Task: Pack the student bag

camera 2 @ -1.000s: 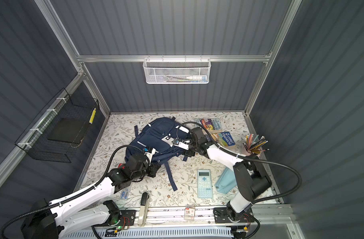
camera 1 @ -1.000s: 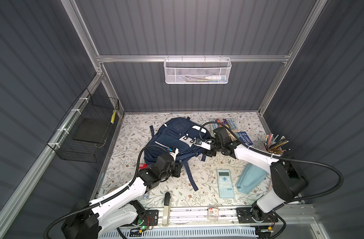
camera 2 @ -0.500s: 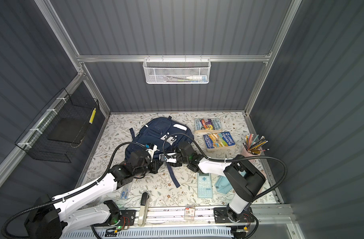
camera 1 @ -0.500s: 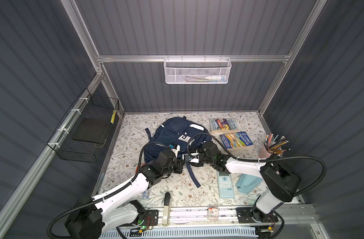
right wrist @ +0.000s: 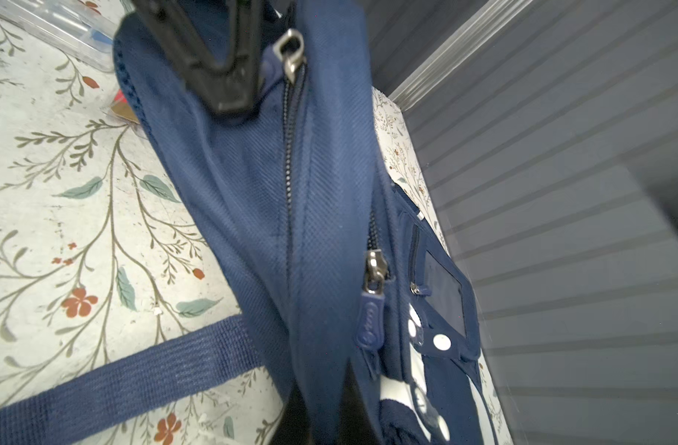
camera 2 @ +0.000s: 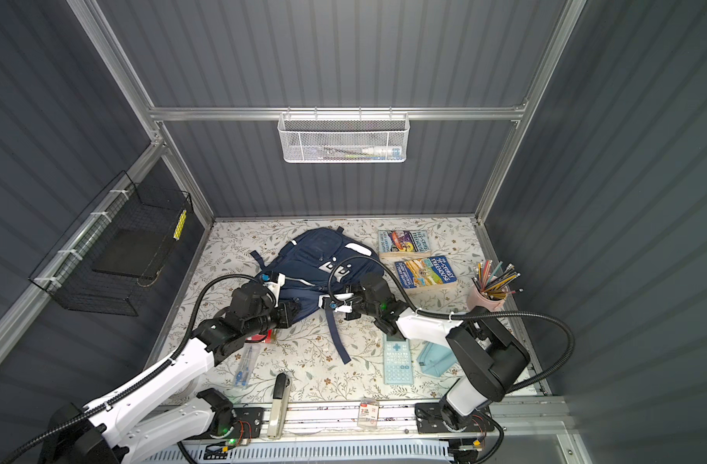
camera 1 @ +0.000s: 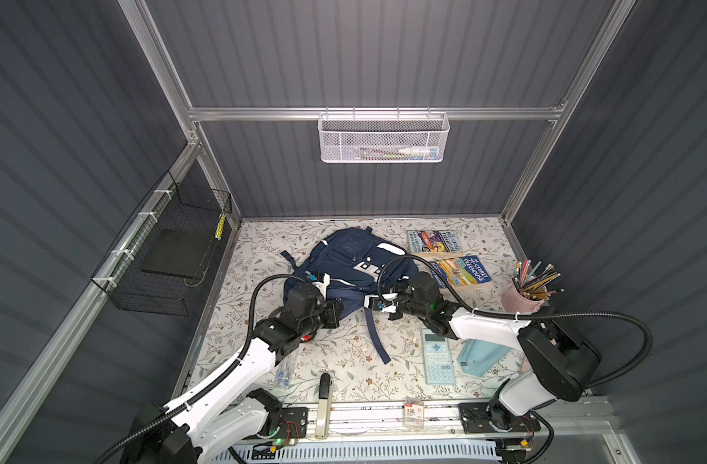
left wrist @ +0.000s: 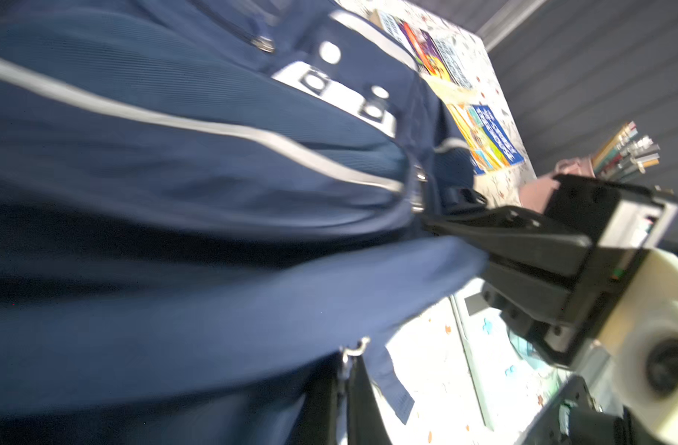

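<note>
Your student bag (camera 1: 352,257) lies on the floral desk (camera 1: 263,249), in the middle toward the back wall, just left of the nearer book (camera 1: 462,272). Your left tool (camera 1: 338,314) is pressed together on navy fabric at the bag's near edge. Your right tool (camera 1: 368,300) pinches a fold of that same edge, close beside the left one.

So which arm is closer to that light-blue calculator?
Right. The right fingers pinch the near edge of the student bag, and that arm crosses the far end of the calculator. The left fingers pinch the bag too, beyond its loose strap, farther away.
</note>
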`<state>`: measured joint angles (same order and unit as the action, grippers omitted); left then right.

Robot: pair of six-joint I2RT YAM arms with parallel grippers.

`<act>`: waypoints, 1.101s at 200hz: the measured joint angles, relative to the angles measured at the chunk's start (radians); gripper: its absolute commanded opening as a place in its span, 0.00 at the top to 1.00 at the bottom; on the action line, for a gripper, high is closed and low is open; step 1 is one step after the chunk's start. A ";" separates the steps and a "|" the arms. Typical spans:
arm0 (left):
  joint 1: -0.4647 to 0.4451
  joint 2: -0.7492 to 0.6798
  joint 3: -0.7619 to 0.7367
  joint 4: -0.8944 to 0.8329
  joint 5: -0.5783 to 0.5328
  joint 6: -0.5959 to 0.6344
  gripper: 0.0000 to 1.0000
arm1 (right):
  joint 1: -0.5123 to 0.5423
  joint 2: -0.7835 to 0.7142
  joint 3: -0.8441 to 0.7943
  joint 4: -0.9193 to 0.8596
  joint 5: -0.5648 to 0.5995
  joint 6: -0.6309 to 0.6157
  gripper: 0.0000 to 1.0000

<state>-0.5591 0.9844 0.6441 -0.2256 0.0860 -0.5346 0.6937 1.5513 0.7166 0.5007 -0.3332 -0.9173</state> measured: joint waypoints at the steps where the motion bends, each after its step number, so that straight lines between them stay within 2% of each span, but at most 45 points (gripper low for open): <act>1: 0.002 -0.001 0.001 -0.001 0.000 0.002 1.00 | -0.002 -0.001 -0.001 -0.001 0.000 0.000 1.00; 24: 0.083 0.002 0.016 -0.029 0.006 0.037 1.00 | -0.048 -0.029 -0.027 -0.023 -0.013 -0.009 1.00; 42: 0.110 0.022 0.017 -0.027 0.053 0.052 1.00 | -0.064 -0.035 -0.036 -0.032 -0.019 -0.009 0.89; 57: 0.115 0.032 0.017 -0.026 0.085 0.054 1.00 | -0.076 -0.035 -0.038 -0.037 -0.026 -0.006 0.71; 72: 0.121 0.035 0.017 -0.027 0.107 0.052 1.00 | -0.087 -0.024 -0.036 -0.024 -0.002 0.002 0.68; 77: 0.121 0.035 0.017 -0.026 0.113 0.052 1.00 | -0.088 -0.013 -0.034 -0.014 0.013 0.006 0.64; 84: 0.113 0.035 0.018 -0.025 0.118 0.048 1.00 | -0.088 0.008 -0.029 0.001 0.034 0.007 0.56; 93: 0.098 0.035 0.019 -0.026 0.117 0.040 1.00 | -0.087 0.039 -0.026 0.032 0.064 0.025 0.41; 107: 0.054 0.035 0.021 -0.026 0.106 0.022 1.00 | -0.088 0.071 -0.026 0.078 0.105 0.047 0.29; 136: -0.060 0.040 0.023 -0.001 0.081 -0.041 1.00 | -0.059 0.028 -0.027 0.075 0.155 0.087 0.24; 183: -0.096 0.069 0.021 0.072 0.074 -0.114 1.00 | 0.078 -0.224 -0.045 -0.015 0.172 0.199 0.20; 205: -0.108 0.095 0.021 0.083 0.075 -0.129 1.00 | 0.179 -0.192 -0.026 -0.014 0.202 0.199 0.23; 220: -0.110 0.096 0.021 0.084 0.074 -0.133 1.00 | 0.203 -0.134 -0.010 -0.024 0.205 0.199 0.25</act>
<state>-0.6693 1.0805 0.6655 -0.1413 0.1604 -0.6674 0.8963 1.4174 0.7063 0.4763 -0.1284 -0.7185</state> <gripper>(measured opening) 0.066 0.764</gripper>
